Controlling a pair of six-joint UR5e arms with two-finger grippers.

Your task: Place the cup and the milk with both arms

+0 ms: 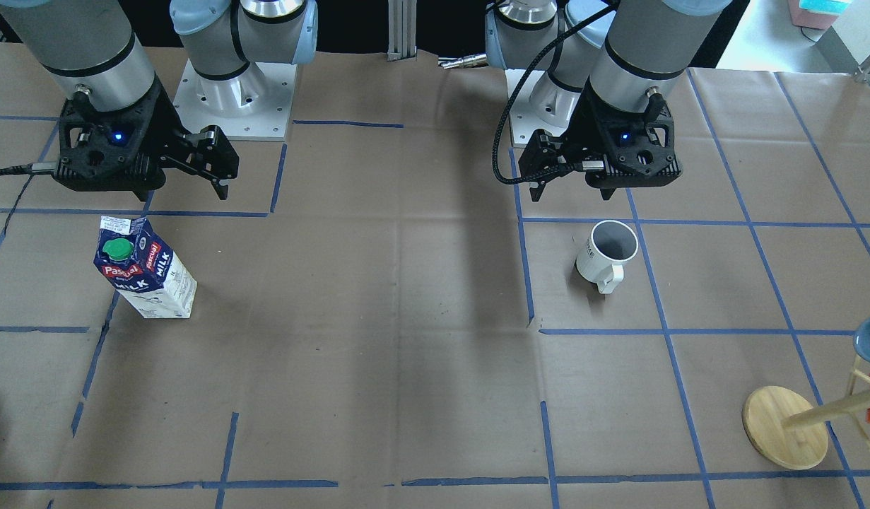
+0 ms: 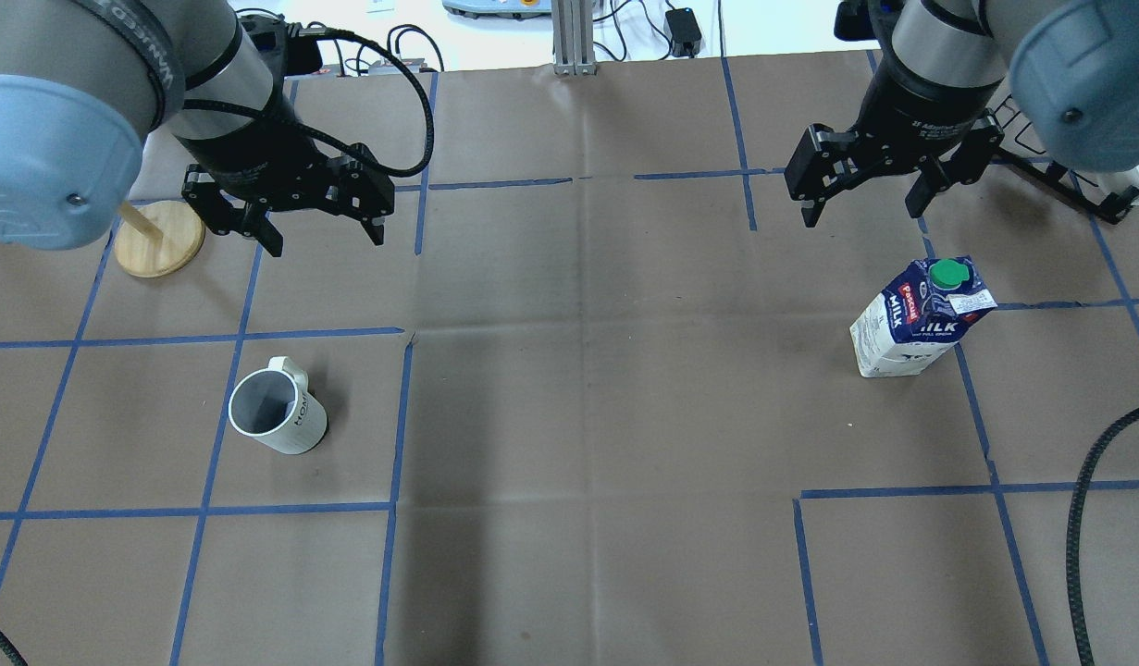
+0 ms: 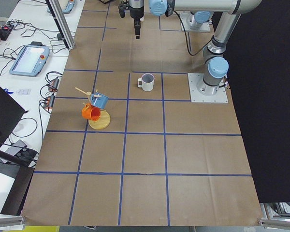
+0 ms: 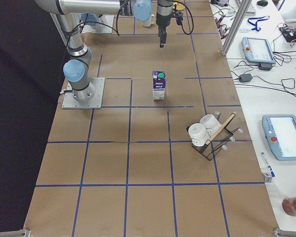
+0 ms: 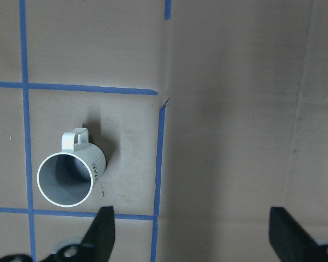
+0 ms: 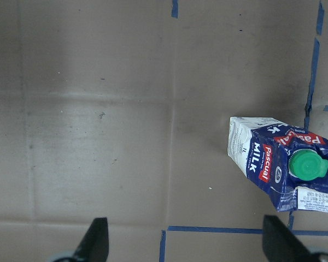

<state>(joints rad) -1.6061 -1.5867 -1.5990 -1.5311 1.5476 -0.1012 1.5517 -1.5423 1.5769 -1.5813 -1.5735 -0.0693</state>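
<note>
The white cup point(image 2: 278, 413) stands upright on the brown table, its handle pointing away from the robot; it also shows in the front view point(image 1: 608, 254), the left wrist view point(image 5: 71, 174) and the left side view point(image 3: 146, 81). My left gripper point(image 2: 324, 236) hangs open and empty above the table, beyond the cup point(image 1: 572, 189) point(image 5: 191, 234). The blue-and-white milk carton point(image 2: 916, 319) with a green cap stands upright point(image 1: 145, 272) point(image 6: 281, 164) point(image 4: 159, 85). My right gripper point(image 2: 862, 203) hangs open and empty beyond the carton point(image 1: 182, 191) point(image 6: 186, 243).
A wooden mug tree point(image 2: 160, 239) with a blue and an orange cup point(image 3: 94, 108) stands by the left gripper point(image 1: 784, 428). A black wire rack with white cups point(image 4: 207, 138) stands at the right end. Blue tape lines grid the table.
</note>
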